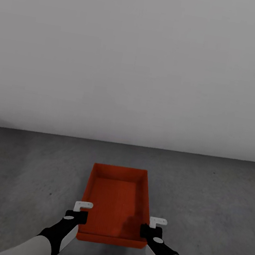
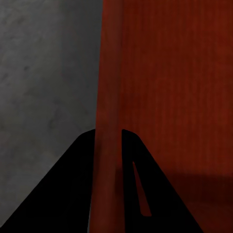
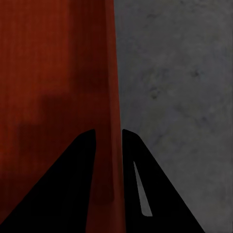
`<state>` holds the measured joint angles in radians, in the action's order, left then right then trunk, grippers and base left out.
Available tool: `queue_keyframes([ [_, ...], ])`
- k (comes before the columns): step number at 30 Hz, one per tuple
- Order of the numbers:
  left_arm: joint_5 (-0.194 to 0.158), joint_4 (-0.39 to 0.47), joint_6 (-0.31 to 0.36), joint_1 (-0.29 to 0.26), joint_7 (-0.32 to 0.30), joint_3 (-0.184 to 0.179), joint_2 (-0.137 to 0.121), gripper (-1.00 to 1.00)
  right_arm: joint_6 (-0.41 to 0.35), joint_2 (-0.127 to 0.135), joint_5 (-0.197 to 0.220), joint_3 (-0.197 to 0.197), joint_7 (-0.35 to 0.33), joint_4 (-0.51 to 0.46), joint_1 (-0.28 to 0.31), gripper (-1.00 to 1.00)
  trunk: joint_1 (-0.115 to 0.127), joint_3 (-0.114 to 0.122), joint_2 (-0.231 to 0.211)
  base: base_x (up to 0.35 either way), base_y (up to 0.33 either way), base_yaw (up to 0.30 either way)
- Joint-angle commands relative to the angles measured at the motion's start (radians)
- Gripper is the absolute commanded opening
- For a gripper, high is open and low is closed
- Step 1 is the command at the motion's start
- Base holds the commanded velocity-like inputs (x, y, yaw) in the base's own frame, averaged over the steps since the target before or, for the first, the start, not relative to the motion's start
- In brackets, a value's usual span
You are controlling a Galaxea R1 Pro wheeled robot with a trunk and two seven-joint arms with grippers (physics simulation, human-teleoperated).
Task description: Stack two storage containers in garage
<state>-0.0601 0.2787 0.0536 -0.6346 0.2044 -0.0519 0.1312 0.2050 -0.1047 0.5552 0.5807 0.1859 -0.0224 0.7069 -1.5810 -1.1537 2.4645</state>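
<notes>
Over the dark concrete floor [image 1: 215, 199], short of the white-grey wall [image 1: 137, 63], the storage container [image 1: 116, 202] sits between both claws: left gripper [image 2: 108, 145] clamps its left side wall, right gripper [image 3: 109, 145] clamps its right side wall
</notes>
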Motion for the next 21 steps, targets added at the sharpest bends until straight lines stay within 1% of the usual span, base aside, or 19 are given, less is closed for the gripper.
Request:
queue_keyframes([
  [1, -0.049, 0.001, 0.006, 0.000, 0.007, 0.067, -0.001, -1.00, 0.025, 0.000, 0.010, -0.030, -0.003, -0.001, 0.001, -1.00, -0.004, -0.004, 0.008, 0.000, 0.000, 0.000],
  [5, -0.049, 0.001, 0.006, 0.000, 0.007, 0.067, -0.001, -1.00, 0.025, 0.000, 0.010, -0.030, -0.003, -0.001, 0.001, -1.00, -0.019, -0.016, 0.036, 0.000, 0.000, 0.000],
  [21, -0.049, 0.000, 0.006, 0.000, 0.007, 0.067, -0.001, -1.00, 0.025, 0.000, 0.010, -0.030, -0.003, -0.001, 0.000, -1.00, -0.026, -0.078, 0.039, 0.000, 0.000, 0.000],
])
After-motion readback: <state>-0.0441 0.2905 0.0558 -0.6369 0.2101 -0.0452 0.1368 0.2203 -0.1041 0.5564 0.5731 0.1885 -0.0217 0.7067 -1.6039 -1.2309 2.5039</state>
